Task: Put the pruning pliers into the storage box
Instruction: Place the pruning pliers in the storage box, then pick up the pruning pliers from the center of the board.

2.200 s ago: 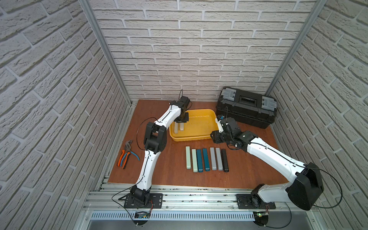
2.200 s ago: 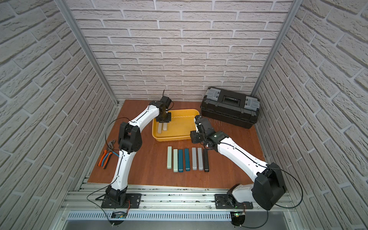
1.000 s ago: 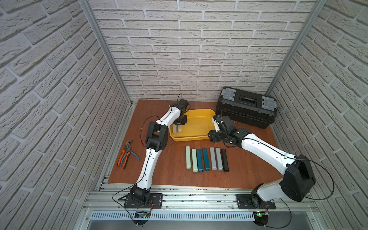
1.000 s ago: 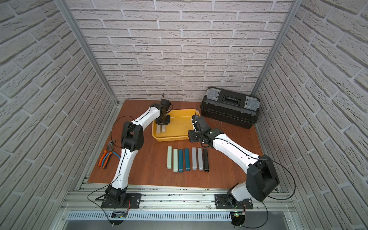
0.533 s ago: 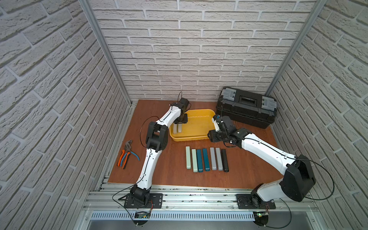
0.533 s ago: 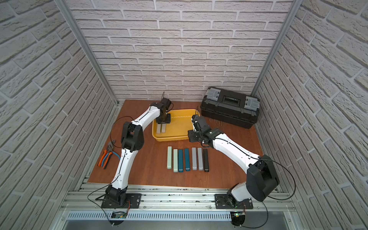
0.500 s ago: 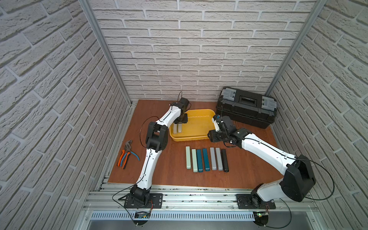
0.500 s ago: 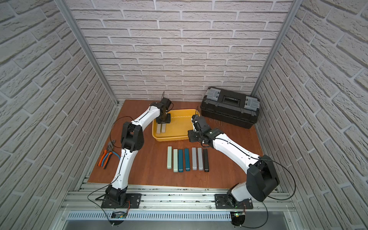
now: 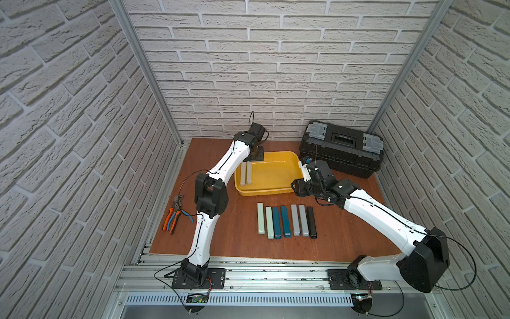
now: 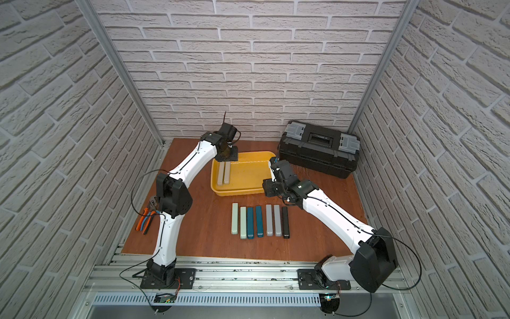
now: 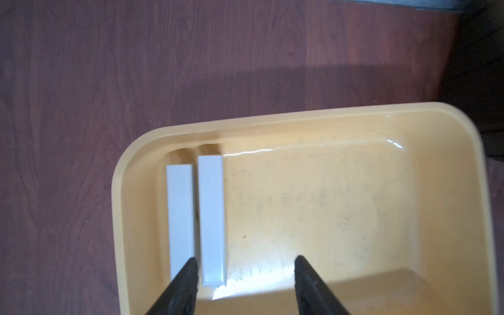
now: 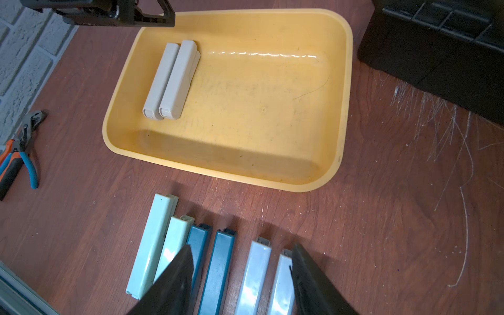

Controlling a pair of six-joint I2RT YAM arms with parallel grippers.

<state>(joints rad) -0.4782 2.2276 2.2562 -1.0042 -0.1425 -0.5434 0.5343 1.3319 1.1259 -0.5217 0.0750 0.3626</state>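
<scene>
The yellow storage box (image 9: pixel 265 190) (image 10: pixel 237 192) sits at the middle back of the table. Two beige bars (image 9: pixel 246 173) (image 10: pixel 223 173) lie side by side along its left wall, also in the wrist views (image 11: pixel 211 218) (image 12: pixel 169 81). Several more bars (image 9: pixel 285 221) (image 10: pixel 259 221) (image 12: pixel 218 272), mint, teal, grey and black, lie in a row in front of the box. My left gripper (image 9: pixel 255 157) (image 11: pixel 245 259) hangs open over the box's far left corner, gripping nothing. My right gripper (image 9: pixel 299 189) (image 12: pixel 242 246) is open and empty by the box's near right corner.
A black toolbox (image 9: pixel 342 149) with grey latches stands at the back right, close behind my right arm. Orange-handled and blue-handled pliers (image 9: pixel 175 215) lie at the table's left edge. Brick walls enclose three sides, and a metal rail (image 9: pixel 262 265) runs along the front.
My left gripper has opened, and the second beige bar now lies free beside the first in the box. My right arm has hardly moved over the last second.
</scene>
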